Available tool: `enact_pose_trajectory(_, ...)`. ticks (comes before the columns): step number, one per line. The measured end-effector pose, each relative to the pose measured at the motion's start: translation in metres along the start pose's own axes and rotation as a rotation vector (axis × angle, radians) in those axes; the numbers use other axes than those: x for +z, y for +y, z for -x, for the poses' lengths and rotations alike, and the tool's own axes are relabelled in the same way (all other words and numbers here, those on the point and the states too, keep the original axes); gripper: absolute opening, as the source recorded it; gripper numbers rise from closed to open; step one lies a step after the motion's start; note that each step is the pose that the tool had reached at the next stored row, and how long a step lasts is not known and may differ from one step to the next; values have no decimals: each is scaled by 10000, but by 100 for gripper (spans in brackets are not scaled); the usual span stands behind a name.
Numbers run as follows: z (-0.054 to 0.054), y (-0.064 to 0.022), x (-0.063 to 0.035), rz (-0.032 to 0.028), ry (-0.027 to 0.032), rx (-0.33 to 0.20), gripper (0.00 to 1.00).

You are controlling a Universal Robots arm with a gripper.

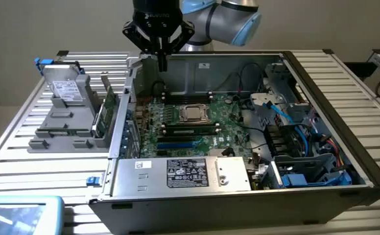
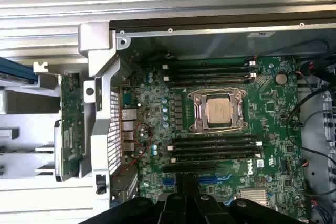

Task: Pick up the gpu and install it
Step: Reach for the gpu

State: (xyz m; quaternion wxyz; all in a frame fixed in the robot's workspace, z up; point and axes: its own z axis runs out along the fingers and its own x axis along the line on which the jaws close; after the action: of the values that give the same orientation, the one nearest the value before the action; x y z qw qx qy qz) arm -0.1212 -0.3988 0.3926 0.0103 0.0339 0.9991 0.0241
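Because the gpu [image 1: 104,111] stood on edge in the rack [image 1: 53,133], just beside the case [image 1: 242,208] at the exterior view's left, a clean pick would probably mean coming down square over its top edge and pinching across its thin faces. Farther back, the gripper [image 1: 161,64] hovered over the open case, fingers together, holding nothing. I counted one gpu, one drive [image 1: 66,88], one case and one gripper.

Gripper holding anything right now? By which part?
Nothing held. The gripper hangs over the open case; the graphics card stands in the grey rack beside it.
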Motion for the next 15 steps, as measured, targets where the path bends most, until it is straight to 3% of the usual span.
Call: enact_pose_trajectory(15, -24, -1, 0, -1, 1, -7, 12)
